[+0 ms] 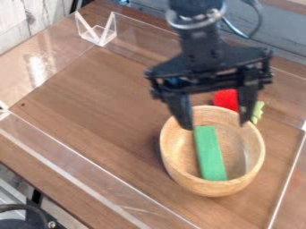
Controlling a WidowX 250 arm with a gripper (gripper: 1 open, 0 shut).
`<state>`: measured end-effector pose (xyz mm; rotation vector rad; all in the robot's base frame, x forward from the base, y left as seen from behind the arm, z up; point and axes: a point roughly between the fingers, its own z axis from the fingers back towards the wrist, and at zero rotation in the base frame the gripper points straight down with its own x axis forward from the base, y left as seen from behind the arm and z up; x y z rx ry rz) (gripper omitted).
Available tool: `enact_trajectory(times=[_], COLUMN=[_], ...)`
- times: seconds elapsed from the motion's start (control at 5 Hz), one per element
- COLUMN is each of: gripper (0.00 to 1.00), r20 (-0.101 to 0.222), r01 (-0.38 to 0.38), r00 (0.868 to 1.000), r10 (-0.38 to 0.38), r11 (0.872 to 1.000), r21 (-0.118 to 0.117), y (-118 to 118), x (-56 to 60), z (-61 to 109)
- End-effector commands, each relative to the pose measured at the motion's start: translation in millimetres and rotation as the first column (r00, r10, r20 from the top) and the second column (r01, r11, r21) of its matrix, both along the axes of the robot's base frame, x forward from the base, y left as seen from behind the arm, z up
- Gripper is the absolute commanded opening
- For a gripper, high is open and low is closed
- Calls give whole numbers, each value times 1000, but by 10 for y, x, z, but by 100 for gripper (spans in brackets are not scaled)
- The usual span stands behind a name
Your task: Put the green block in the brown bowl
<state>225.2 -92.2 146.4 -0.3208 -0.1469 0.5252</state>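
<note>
My gripper (219, 106) hangs wide open and empty above the brown bowl (180, 161); the green block (210, 152) lies inside, and my fingers half-hide a red toy (225, 97).

no readable text, no label, no brand name, no number on any visible surface, green block (210, 152) plain, brown bowl (180, 162) showing only wood grain, black gripper (217, 109) unmarked
</note>
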Motion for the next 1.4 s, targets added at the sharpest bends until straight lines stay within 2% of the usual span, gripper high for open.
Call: enact_trajectory(times=[0.0,0.2,0.6,0.8,1.0,1.2], gripper=[100,100,100,100,100,100], r20=[51,61,80,95,109,118], r01=[42,81,-4,-6,22,91], r00=[998,995,997,995,994,989], r10=[-40,-78,5,8,-21,-91], r11=[998,996,1000,1000,1000,996], r21=[-38,-38,-17,-17,-11,4], y=[-122,-204,-77,-267,-431,-340], x=[97,90,-60,-113,-112,-99], z=[127,128,58,-23,-71,-25])
